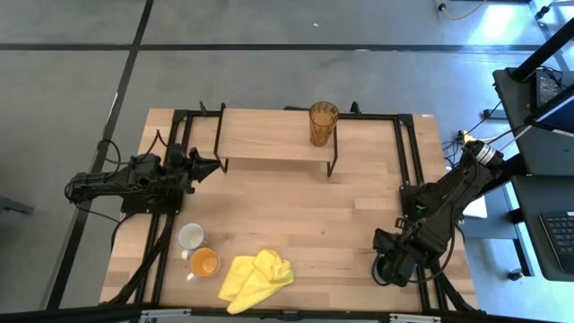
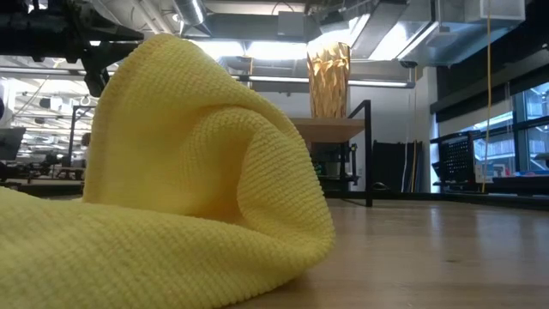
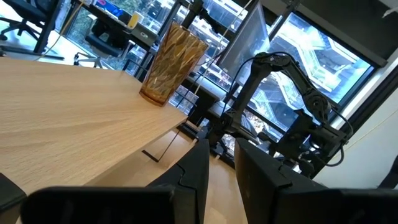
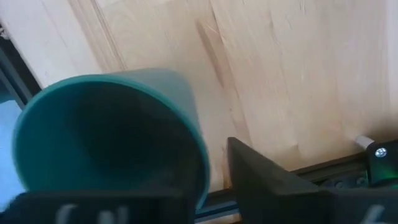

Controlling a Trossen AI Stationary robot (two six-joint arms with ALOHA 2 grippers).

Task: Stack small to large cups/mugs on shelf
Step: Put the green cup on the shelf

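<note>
The tall amber tumbler (image 1: 324,123) stands upright on the right end of the light-wood shelf (image 1: 269,135); it also shows in the left wrist view (image 3: 171,65). The white-grey mug (image 1: 190,236) and the small orange mug (image 1: 204,263) stand on the table at the near left. My left gripper (image 1: 218,165) hovers level at the shelf's left end, slightly open and empty. My right gripper (image 1: 387,267) is at the table's near right, closing on the dark green cup (image 4: 106,137), whose mouth faces the wrist camera. My right gripper has the green cup's wall between its fingers at the rim (image 4: 202,165), not yet gripped. One finger (image 4: 261,180) runs along the outside of the wall, and the other is hidden in the cup's dark hollow. The fingers point down at the table. Whether the cup's base is on the table does not show.
A crumpled yellow cloth (image 1: 256,276) lies at the table's near edge right of the mugs and fills the low view (image 2: 171,172). Black frame rails (image 1: 408,152) run along both sides of the table. Bare wood lies between the shelf and the cloth.
</note>
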